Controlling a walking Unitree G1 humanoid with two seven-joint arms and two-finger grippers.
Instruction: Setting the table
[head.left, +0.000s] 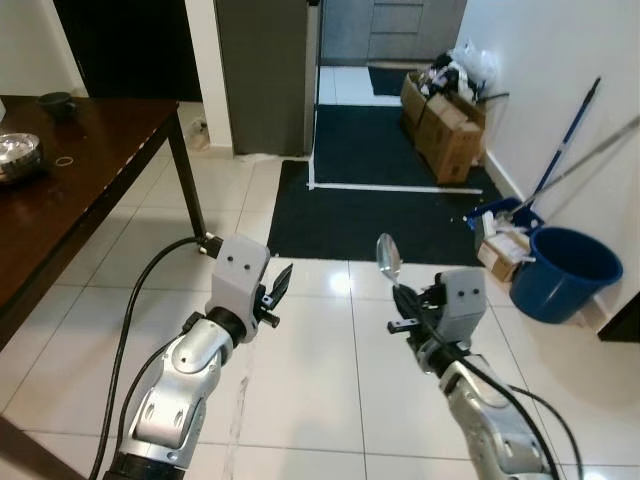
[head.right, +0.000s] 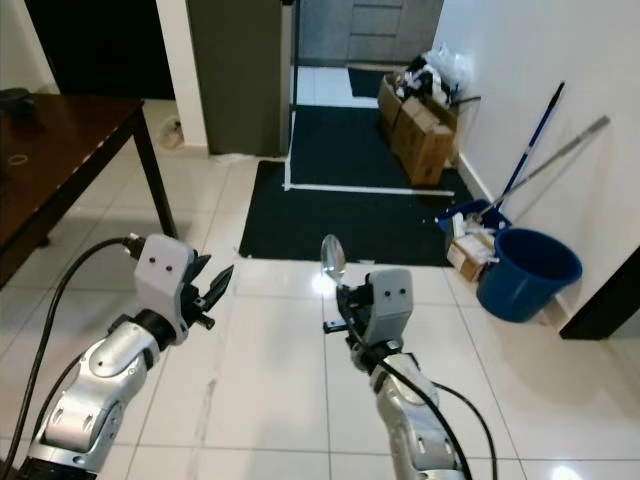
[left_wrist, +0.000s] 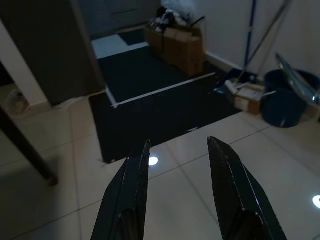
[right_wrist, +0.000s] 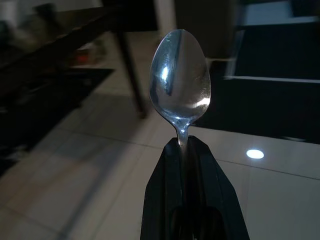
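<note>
My right gripper (head.left: 404, 297) is shut on a metal spoon (head.left: 388, 256), bowl pointing up, held over the white tiled floor; the right wrist view shows the spoon (right_wrist: 180, 88) clamped between the fingers (right_wrist: 165, 185). To its left my left gripper (head.left: 281, 283) is open and holds nothing, its two fingers (left_wrist: 131, 192) apart over the tiles. The dark wooden table (head.left: 90, 160) stands at the far left, with a metal bowl (head.left: 16, 155) and a small dark cup (head.left: 56, 103) on it.
A dark mat (head.left: 375, 210) lies ahead before a doorway. Cardboard boxes (head.left: 445, 125) stand along the right wall, with a blue bucket (head.left: 563, 272), a dustpan and mop handles (head.left: 565, 150) nearer. A grey cabinet (head.left: 265, 70) stands beyond the table leg (head.left: 190, 180).
</note>
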